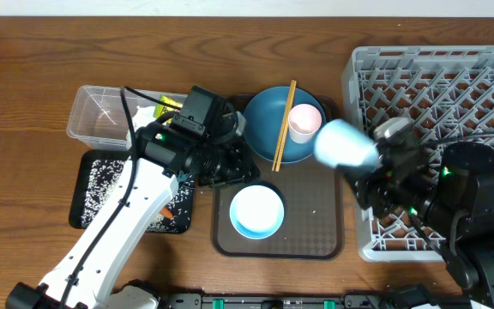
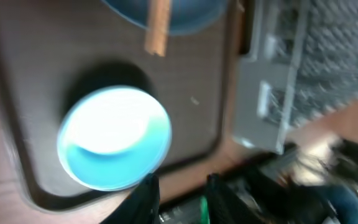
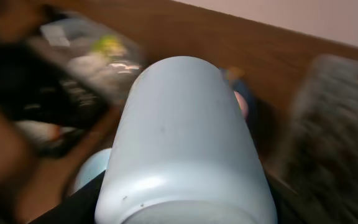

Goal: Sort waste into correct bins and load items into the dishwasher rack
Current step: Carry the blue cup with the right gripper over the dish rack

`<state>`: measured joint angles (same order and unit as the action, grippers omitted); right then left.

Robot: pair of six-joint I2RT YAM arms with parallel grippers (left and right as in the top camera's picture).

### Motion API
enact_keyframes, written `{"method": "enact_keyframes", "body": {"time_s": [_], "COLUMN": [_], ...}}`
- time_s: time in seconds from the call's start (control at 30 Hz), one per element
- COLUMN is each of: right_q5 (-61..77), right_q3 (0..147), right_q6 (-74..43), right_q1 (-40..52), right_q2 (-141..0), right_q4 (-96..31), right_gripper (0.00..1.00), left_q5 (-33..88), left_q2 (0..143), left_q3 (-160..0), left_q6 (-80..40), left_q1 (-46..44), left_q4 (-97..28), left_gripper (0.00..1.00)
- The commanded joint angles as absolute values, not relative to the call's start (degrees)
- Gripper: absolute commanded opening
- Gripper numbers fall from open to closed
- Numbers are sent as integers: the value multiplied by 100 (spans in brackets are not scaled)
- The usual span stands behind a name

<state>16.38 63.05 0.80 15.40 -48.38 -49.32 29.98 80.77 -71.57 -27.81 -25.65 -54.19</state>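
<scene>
My right gripper (image 1: 369, 163) is shut on the light-blue cup (image 1: 346, 144), held on its side above the gap between the brown tray and the dishwasher rack (image 1: 487, 77). The cup (image 3: 185, 143) fills the right wrist view. My left gripper (image 2: 181, 199) stands open with nothing between its fingers, over the tray's left edge beside the light-blue bowl (image 2: 114, 137). In the overhead view the bowl (image 1: 256, 211) sits on the tray. The dark-blue plate (image 1: 260, 116) carries the chopsticks (image 1: 283, 124) and the pale-pink cup (image 1: 304, 121).
The brown tray (image 1: 316, 215) lies in the middle. A clear tub (image 1: 93, 116) at the left holds a yellow-green packet (image 1: 168, 104). Below it, a black tray (image 1: 101, 184) holds rice grains and a small carrot (image 1: 168, 211). The left arm (image 1: 118, 223) crosses the black tray.
</scene>
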Motion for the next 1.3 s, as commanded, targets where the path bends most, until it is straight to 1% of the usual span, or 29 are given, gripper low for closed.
{"method": "enact_keyframes", "body": {"time_s": [0.0, 0.07, 0.13, 0.17, 0.2, 0.3, 0.37, 0.5, 0.6, 0.73, 1.07, 1.27], "right_q5": [34, -143, -220, -213, -207, -193, -152, -150, -150, -150, -23, 626], "right_q3": [6412, 6414, 6462, 6519, 6595, 6925, 7273, 7841, 8108, 8208, 8206, 8206], "right_q6": [-698, -727, -727, -727, -727, -720, -655, -458, -353, -248, 5, 228], "right_q1": [1498, 1402, 1262, 1166, 1070, 845, 705, 541, 482, 401, -93, -224], "right_q2": [-4956, -5100, -5306, -5443, -5596, -6049, -6423, -7072, -7522, -8018, -8858, -9067], "right_q4": [-4995, -4993, -4995, -5011, -5037, -5216, -5387, -5535, -5548, -5507, -5629, -5612], "right_gripper": [25, 17, 13, 9, 1, 1, 1, 1, 1, 1, 1, 1], "left_q5": [2045, 2003, 2003, 2001, 1999, 1975, 1977, 1979, 1981, 1981, 1981, 1981], "left_q2": [8047, 8047, 8047, 8047, 8047, 8047, 8047, 8047, 8047, 8047, 8047, 8047], "left_q3": [-7124, -7124, -7124, -7124, -7124, -7124, -7124, -7124, -7124, -7124, -7124, -7124], "left_q6": [-2836, -2836, -2834, -2834, -2834, -2832, -2832, -2832, -2832, -2832, -2832, -2832], "left_q1": [-2541, -2541, -2541, -2541, -2541, -2541, -2541, -2541, -2541, -2541, -2541, -2541], "left_q4": [-5271, -5151, -5057, -5028, -5015, -4998, -5000, -5002, -5002, -5002, -5002, -5002], "left_gripper": [30, 31, 42, 43, 44, 46, 54, 79, 89, 93, 99, 100]}}
